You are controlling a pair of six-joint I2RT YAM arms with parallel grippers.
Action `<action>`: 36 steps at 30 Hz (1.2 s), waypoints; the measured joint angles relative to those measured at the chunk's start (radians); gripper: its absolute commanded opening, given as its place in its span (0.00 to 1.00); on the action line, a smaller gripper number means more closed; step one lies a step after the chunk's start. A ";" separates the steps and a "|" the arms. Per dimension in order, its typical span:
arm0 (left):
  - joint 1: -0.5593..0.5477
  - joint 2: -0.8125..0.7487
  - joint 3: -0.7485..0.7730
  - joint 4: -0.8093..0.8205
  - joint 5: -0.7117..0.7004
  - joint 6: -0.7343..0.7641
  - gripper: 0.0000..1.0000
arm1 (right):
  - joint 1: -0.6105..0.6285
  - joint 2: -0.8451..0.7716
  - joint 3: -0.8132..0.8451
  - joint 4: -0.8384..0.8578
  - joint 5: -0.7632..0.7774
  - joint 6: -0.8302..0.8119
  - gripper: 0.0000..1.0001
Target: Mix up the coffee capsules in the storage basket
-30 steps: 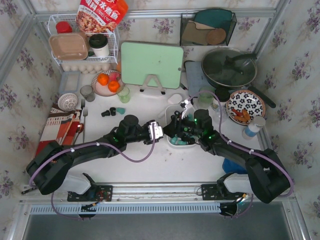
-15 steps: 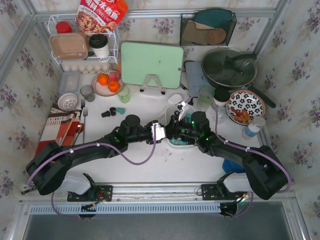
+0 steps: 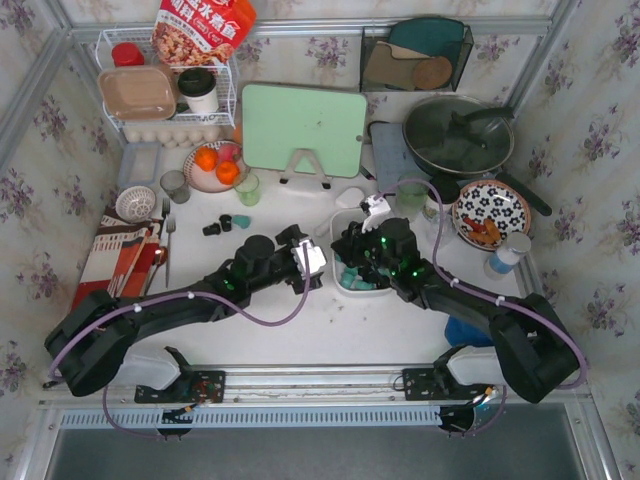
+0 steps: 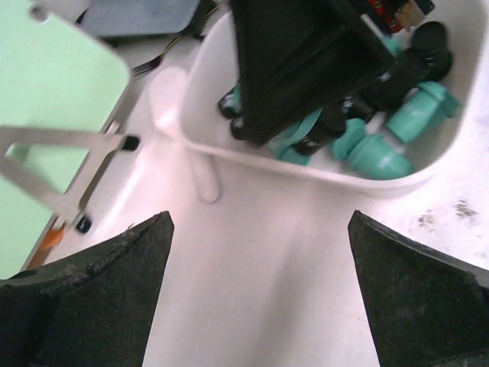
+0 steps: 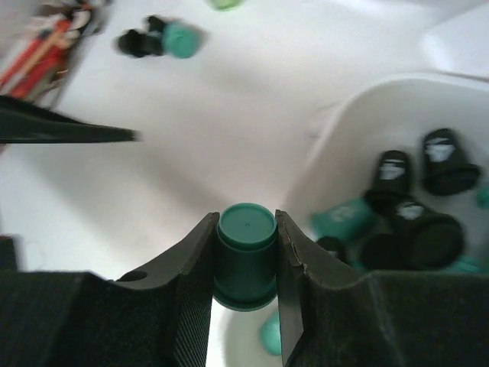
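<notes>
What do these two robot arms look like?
The left arm and right arm are chunky black links with green lights at the joints. A purple cable loops along each. The jaws are thick matte-black wedges.

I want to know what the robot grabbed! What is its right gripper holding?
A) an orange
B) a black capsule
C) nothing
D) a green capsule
D: in the right wrist view, the right gripper has a green capsule pinched upright between its two fingers.
</notes>
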 measured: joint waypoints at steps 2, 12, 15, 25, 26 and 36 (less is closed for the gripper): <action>0.003 -0.024 -0.019 0.011 -0.064 -0.017 0.99 | 0.000 0.019 0.013 -0.022 0.099 -0.039 0.01; 0.158 -0.202 -0.050 -0.111 -0.394 -0.273 0.99 | -0.003 0.266 0.135 0.018 0.391 -0.172 0.39; 0.258 -0.235 -0.043 -0.218 -0.478 -0.417 0.99 | -0.003 0.340 0.165 0.043 0.375 -0.174 0.50; 0.530 -0.135 0.048 -0.544 -0.464 -0.766 0.99 | -0.003 0.267 0.146 0.050 0.299 -0.146 0.66; 0.544 -0.108 0.070 -0.570 -0.455 -0.777 0.99 | -0.003 0.236 0.133 0.048 0.300 -0.148 0.66; 0.661 0.217 0.340 -0.782 -0.362 -0.858 0.90 | 0.001 -0.016 -0.055 0.068 0.299 -0.153 0.63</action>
